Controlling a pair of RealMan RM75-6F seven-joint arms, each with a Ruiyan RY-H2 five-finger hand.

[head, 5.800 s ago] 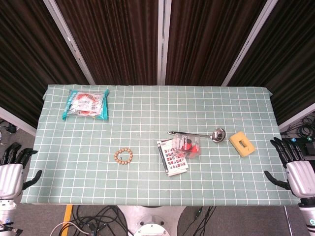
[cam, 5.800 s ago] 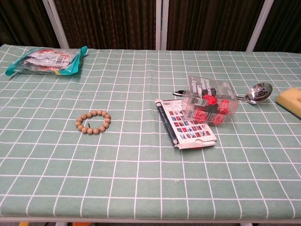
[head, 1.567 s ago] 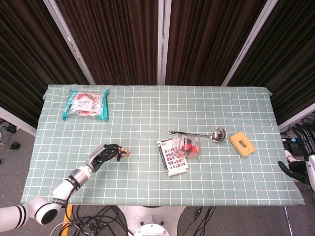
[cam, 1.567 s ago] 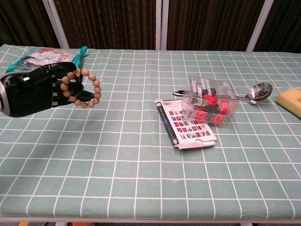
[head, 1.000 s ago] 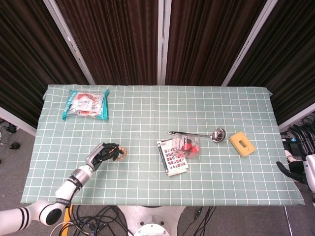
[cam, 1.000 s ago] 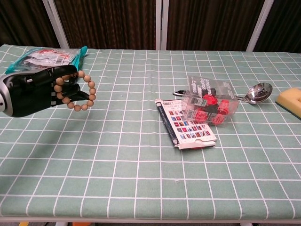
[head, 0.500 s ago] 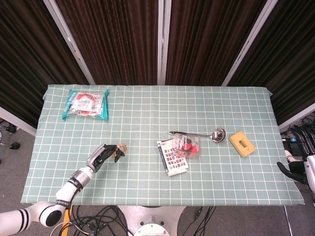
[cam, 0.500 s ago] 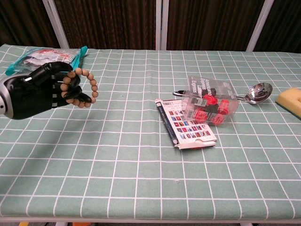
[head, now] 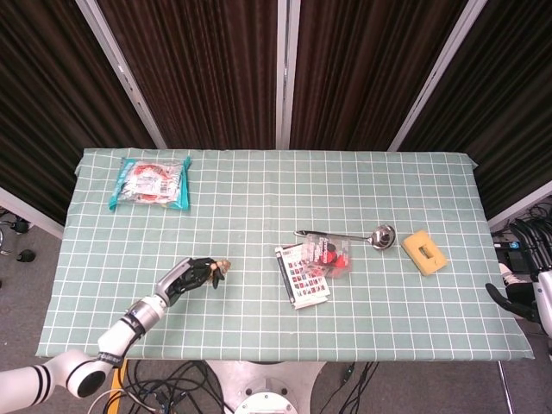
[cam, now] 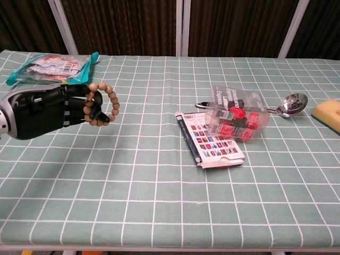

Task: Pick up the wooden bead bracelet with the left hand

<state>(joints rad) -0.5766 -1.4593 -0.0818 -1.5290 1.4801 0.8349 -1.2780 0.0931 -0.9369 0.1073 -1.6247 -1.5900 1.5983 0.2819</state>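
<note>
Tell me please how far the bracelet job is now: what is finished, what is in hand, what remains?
Finished: the left hand grips the wooden bead bracelet, which hangs from its fingers above the checked tablecloth in the chest view. In hand: only holding it steady in the air. Remaining: apparently nothing, as the pick-up looks complete. The right hand waits off the table's edge, barely in view.

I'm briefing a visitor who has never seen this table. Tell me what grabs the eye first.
The black left hand holds the round wooden bead bracelet above the green checked tablecloth, front left. Mid-table lies a clear box of red pieces on a printed card, before a shiny metal ladle.
</note>
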